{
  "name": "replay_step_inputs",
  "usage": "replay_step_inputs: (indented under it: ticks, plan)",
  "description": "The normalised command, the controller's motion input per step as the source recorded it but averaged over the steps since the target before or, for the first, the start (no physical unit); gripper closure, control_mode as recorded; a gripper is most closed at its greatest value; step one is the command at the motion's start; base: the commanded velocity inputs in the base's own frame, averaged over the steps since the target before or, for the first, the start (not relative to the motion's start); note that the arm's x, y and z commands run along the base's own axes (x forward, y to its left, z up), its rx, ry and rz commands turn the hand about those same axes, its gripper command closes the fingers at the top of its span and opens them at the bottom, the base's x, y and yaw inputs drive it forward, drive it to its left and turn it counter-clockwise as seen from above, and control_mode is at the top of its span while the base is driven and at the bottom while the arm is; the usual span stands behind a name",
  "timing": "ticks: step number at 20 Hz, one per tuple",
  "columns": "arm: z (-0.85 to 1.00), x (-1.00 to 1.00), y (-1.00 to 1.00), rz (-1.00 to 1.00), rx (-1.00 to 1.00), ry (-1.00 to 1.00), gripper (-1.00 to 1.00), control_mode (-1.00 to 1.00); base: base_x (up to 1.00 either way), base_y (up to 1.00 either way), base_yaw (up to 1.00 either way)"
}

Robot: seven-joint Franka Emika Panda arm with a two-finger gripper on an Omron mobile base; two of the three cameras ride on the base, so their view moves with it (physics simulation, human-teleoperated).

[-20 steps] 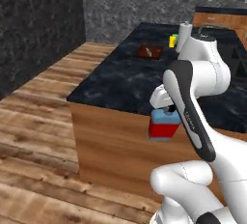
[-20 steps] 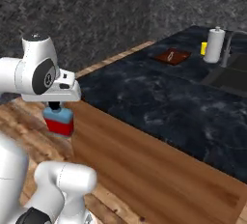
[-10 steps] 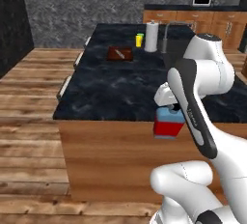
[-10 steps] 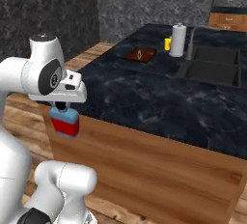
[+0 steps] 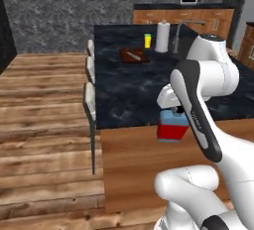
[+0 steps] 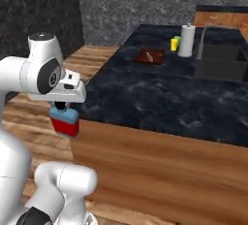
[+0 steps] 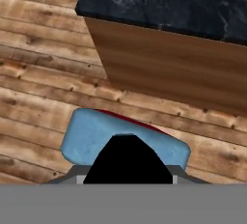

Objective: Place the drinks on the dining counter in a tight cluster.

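Far end has a white paper towel roll (image 5: 162, 36) next to the faucet (image 5: 176, 37) — yellow cup (image 5: 147, 40) close by, brown cutting board (image 5: 133, 55) nearer, stools (image 5: 90, 106) lining the edge.

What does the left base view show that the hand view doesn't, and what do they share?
The left base view takes in stools along the dining counter's edge, a dark board, a yellow cup and a white roll. The hand view looks down on the wood floor under the bottle. Both show the blue-and-red bottle held by the end effector, off the black dining counter.
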Motion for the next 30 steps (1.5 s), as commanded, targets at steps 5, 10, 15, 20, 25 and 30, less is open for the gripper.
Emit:
replay_step_inputs:
  ticks: [5,10,15,20,25,30]
  plan:
    - [0.00,0.00,0.00,0.00,0.00,0.00,1.00,1.00,0.13,1.00,-0.36]
    - [0.00,0.00,0.00,0.00,0.00,0.00,1.00,1.00,0.10,1.00,-0.39]
    - [0.00,0.00,0.00,0.00,0.00,0.00,1.00,1.00,0.25,0.99,-0.52]
    - [0.00,0.00,0.00,0.00,0.00,0.00,1.00,1.00,0.53,0.75,-0.71]
    - [0.00,0.00,0.00,0.00,0.00,0.00,1.00,1.00,0.46,0.93,-0.58]
    - [0.00,0.00,0.00,0.00,0.00,0.00,1.00,1.00,0.35,1.00,-0.53]
